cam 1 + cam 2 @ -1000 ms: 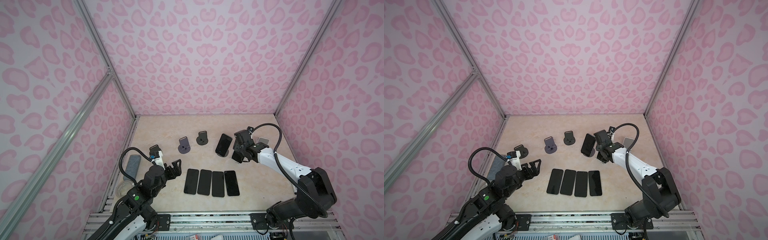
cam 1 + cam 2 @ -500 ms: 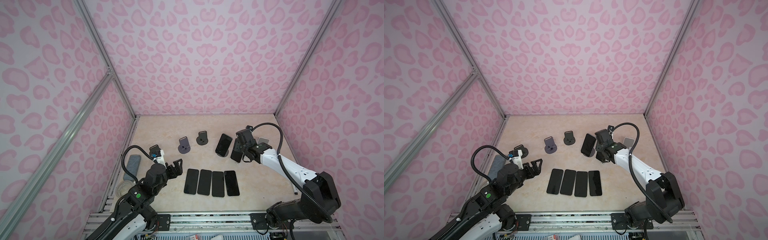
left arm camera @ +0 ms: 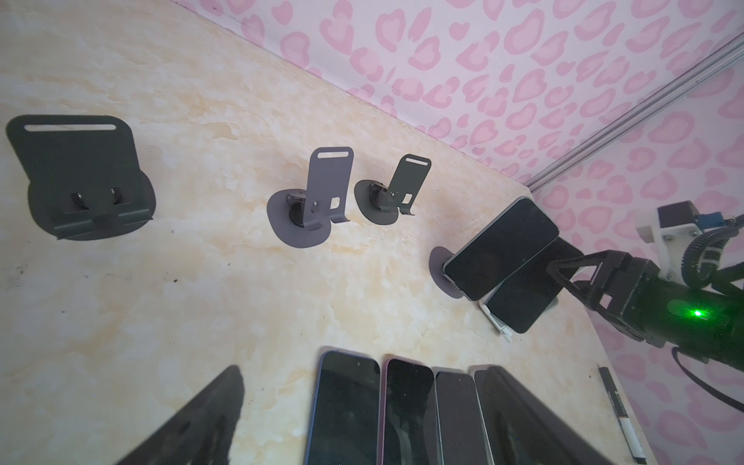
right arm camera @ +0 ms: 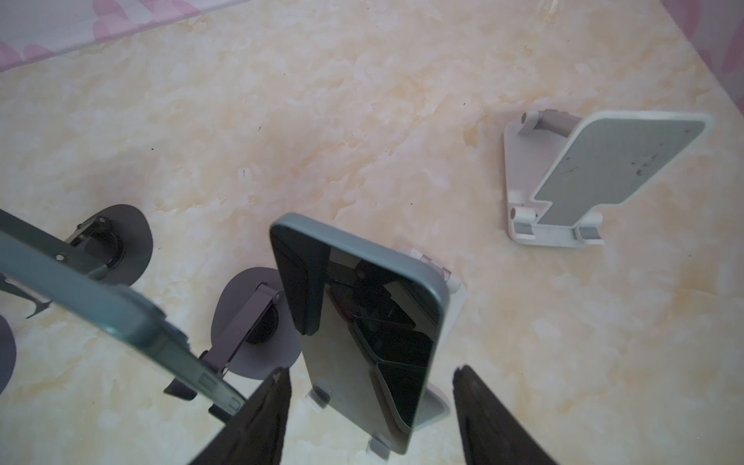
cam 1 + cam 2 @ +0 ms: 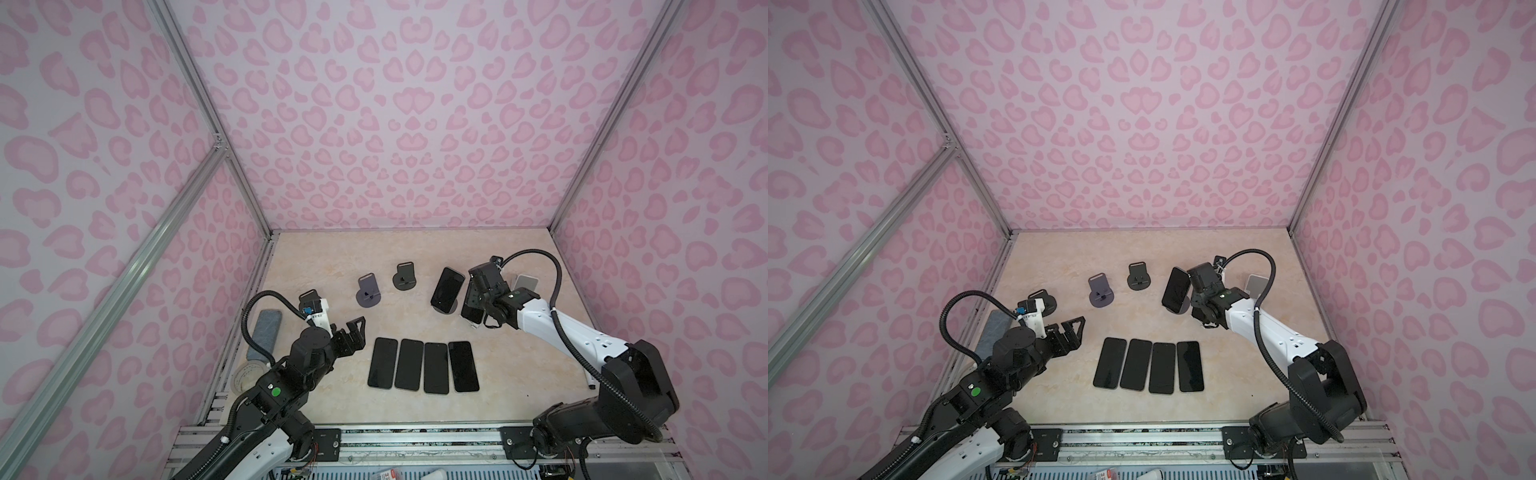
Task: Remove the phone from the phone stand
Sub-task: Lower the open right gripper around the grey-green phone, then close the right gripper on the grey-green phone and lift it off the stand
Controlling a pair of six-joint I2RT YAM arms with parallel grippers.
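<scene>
A dark phone point(image 4: 362, 322) leans in a small white phone stand point(image 4: 439, 406) at the right of the table. My right gripper point(image 4: 368, 369) sits over its upper end, one finger beside each long edge and the jaws part open around it. The left wrist view shows this phone point(image 3: 519, 298) still resting in its stand point(image 3: 493, 318), with the right gripper point(image 3: 563, 277) at its top. In both top views the arm covers most of it. My left gripper point(image 5: 353, 328) hangs open and empty at the front left, away from it.
A second phone point(image 5: 448, 287) stands on a round grey stand point(image 3: 437, 265) just left of the first one. Behind it is an empty white stand point(image 5: 525, 282). Empty stands point(image 5: 368, 291) point(image 5: 404, 276) sit further left. Several phones point(image 5: 422, 365) lie flat in front. A pen point(image 5: 588, 380) lies by the right wall.
The right gripper's jaws have drawn in a little around the phone, which stays in its stand. The left arm has barely moved.
</scene>
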